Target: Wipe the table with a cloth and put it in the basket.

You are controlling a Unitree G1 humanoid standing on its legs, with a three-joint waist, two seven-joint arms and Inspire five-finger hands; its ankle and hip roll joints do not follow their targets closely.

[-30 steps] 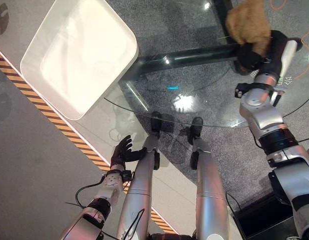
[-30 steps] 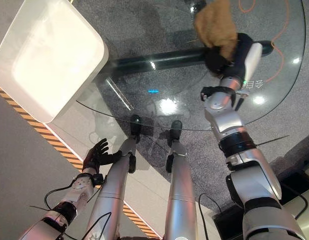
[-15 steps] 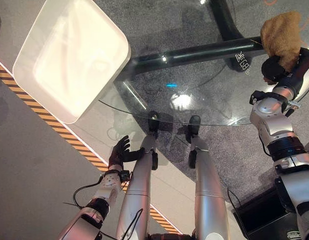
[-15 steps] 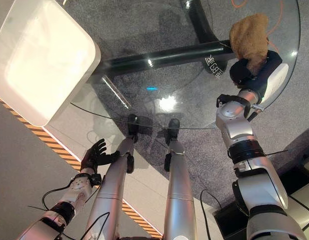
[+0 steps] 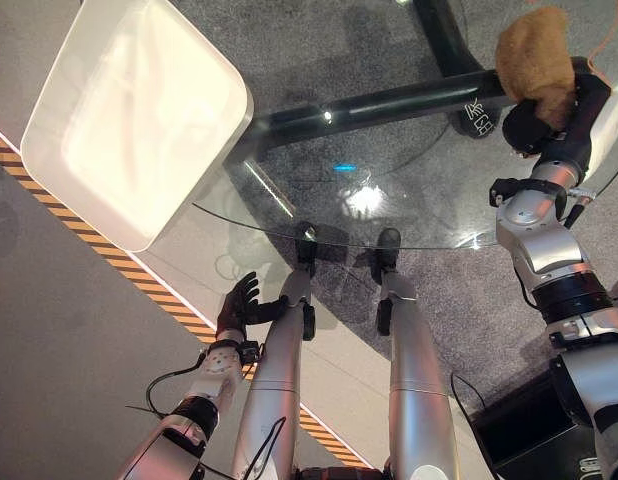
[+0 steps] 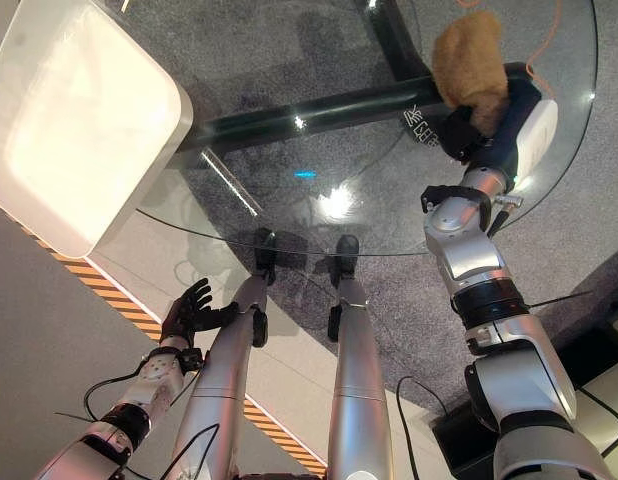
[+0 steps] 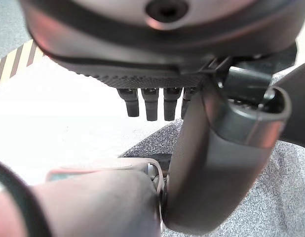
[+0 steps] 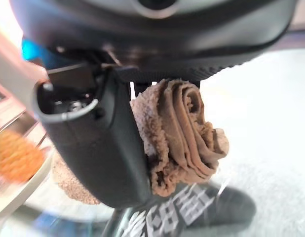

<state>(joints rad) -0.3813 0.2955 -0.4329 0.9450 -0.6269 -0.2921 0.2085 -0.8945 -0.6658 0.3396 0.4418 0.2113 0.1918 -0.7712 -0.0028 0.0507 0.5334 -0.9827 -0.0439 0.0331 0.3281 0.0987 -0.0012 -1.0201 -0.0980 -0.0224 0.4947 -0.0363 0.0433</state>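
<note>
A brown cloth [image 5: 534,58] is held bunched over the round glass table [image 5: 409,150] at its far right. My right hand [image 5: 537,122] is shut on the cloth's near end. In the right wrist view the thumb [image 8: 100,148] presses the folded cloth [image 8: 182,138] against the palm, with the rest of it trailing past the hand. A white basket [image 5: 139,120] with a rounded rim stands to the left of the table, with nothing in it. My left hand [image 5: 239,305] hangs low at the lower left, fingers straight [image 7: 147,103], holding nothing.
The glass top rests on a dark frame bar [image 5: 389,100] that shows through it. A yellow-and-black striped line [image 5: 119,265] runs across the floor at the left. An orange cable [image 6: 534,50] lies on the floor under the table.
My right hand swept the cloth rightward along the far side of the table, then came a little way back to the left. The left hand stayed put.
</note>
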